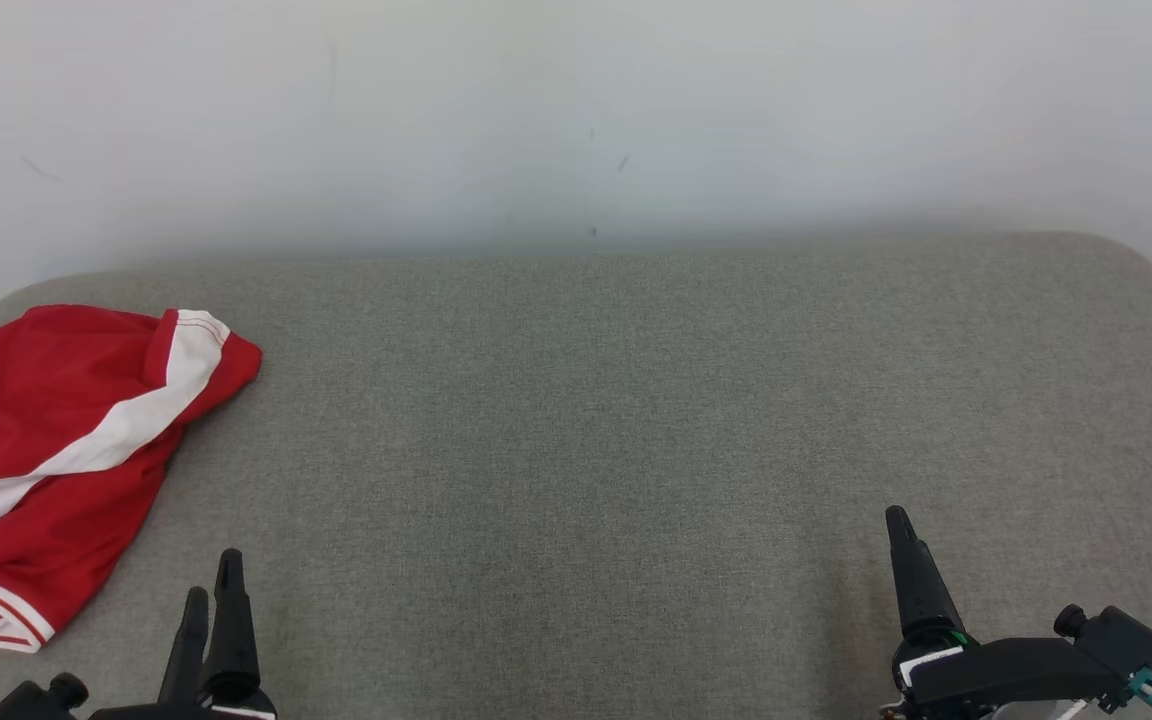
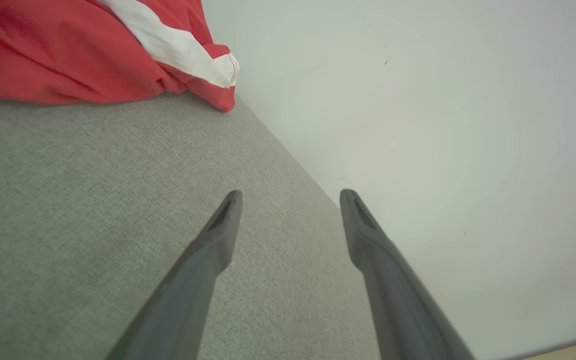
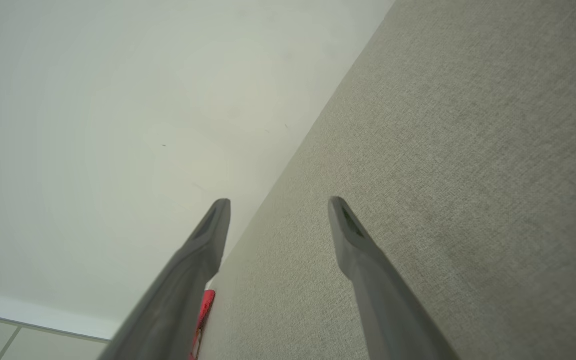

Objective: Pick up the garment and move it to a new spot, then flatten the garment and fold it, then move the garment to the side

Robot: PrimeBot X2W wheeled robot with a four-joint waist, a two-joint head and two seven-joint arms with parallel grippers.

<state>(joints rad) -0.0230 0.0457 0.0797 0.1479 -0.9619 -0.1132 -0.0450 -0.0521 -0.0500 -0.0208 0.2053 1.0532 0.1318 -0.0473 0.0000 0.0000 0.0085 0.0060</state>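
Left hand (image 1: 214,575) spread, empty | right hand (image 3: 279,201) spread, empty | garment (image 1: 66,440) ahead-left of left hand | likely soft, light, limp | pinch near edge

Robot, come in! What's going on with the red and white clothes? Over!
Left gripper open, empty. Right gripper open, empty. Red garment crumpled at left end of grey surface, not held. No obstacle seen. Over.

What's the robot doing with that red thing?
Nothing is held yet. The red and white garment lies crumpled at the left end of the grey padded surface. The left pincer is open near it, and the right pincer is open far over on the right. The pick-up has not begun.
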